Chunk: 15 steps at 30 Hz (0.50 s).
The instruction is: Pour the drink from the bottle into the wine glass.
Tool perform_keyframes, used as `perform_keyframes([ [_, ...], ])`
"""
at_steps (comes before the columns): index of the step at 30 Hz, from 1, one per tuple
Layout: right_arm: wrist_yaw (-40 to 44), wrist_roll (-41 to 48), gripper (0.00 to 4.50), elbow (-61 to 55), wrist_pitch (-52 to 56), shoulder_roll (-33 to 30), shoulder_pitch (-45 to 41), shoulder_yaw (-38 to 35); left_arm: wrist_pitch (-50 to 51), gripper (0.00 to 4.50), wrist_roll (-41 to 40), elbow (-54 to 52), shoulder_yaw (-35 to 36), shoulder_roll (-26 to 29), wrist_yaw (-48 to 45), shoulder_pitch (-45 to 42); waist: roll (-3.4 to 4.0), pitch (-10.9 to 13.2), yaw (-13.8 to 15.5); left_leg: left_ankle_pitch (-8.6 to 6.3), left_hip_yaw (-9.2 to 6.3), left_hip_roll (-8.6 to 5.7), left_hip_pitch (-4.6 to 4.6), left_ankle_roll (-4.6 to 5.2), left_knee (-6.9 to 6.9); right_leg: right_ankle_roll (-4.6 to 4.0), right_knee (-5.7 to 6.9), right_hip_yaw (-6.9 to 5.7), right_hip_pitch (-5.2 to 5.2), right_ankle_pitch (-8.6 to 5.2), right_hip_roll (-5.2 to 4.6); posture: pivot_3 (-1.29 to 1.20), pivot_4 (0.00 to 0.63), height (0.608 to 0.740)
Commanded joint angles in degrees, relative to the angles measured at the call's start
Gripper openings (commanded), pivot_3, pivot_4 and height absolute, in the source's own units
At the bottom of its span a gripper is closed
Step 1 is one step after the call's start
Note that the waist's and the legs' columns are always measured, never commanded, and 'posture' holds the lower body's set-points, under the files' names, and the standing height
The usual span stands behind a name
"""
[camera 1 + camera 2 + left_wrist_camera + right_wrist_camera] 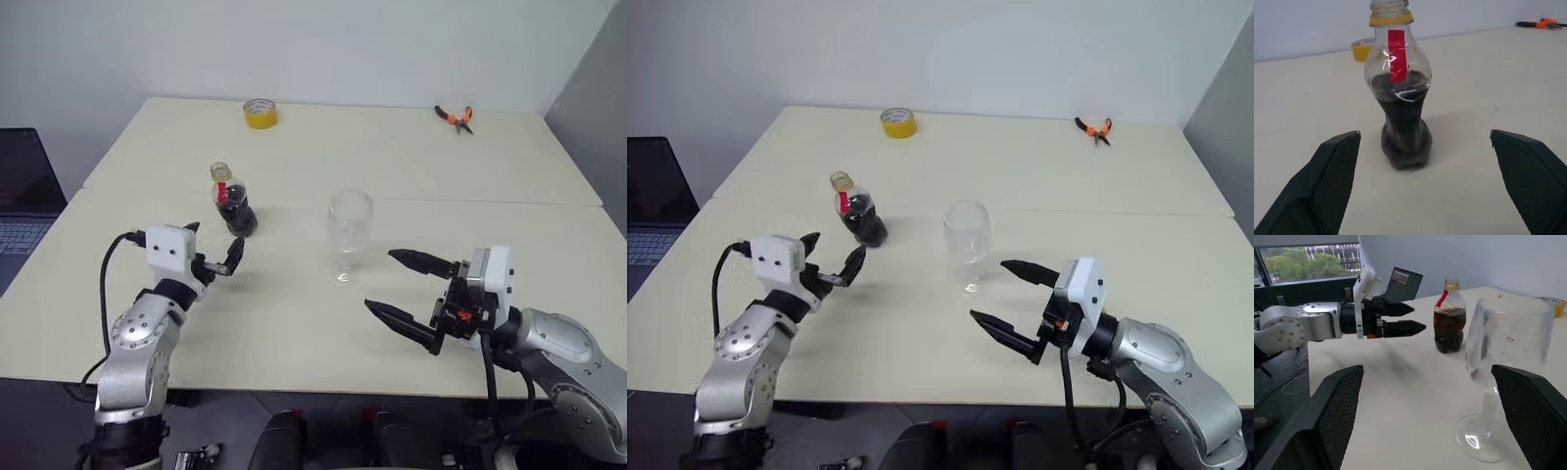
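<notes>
The bottle (232, 203) is standing upright on the pale table (294, 323), a little to the robot's left of the middle, with the dark cola-like drink (1403, 132) filling roughly its lower half and a red label strip running down from the yellow ring at its neck; its mouth appears uncapped in the left wrist view. The left gripper (217, 253) is hovering just in front of the bottle, pointing toward it, its two black fingers spread wide and gripping nothing; in the left wrist view the bottle is sitting between and beyond the fingertips (1339, 161), apart from both. The wine glass (349, 231) is standing upright and empty to the right of the bottle, near it but not touching. The right gripper (411, 291) is hanging in front of and to the right of the glass, angled toward the robot's left, its fingers likewise released and wide apart, holding nothing. Farther back on the table, a yellow tape roll (260, 113) is lying behind the bottle, and orange-handled pliers (455, 117) are lying near the far right edge. A laptop (24, 201) is sitting off the table's left side.
</notes>
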Motion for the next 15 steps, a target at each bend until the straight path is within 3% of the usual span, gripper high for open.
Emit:
perform_keyframes([
  [1, -0.9, 1.7, 4.47, -2.7, 0.4, -0.7, -1.2, -1.1, -1.0, 4.5, 2.1, 3.1, -1.0, -0.2, 1.3, -3.4, -0.01, 0.0, 0.1, 0.0, 0.0, 0.0, -0.01, 0.0, 0.0, 0.0, 0.0, 0.0, 0.0, 0.0, 0.0, 0.0, 0.15, 0.74],
  [15, -2.0, 2.7, 4.47, -3.3, 1.2, -2.3, -2.6, -1.4, -4.1, 4.5, 4.2, 20.7, -2.1, -1.0, 2.1, -16.2, -0.02, 0.0, 0.1, 0.0, -0.01, 0.01, -0.03, 0.0, 0.0, 0.0, 0.0, -0.03, -0.02, 0.0, 0.0, 0.0, 0.15, 0.74],
])
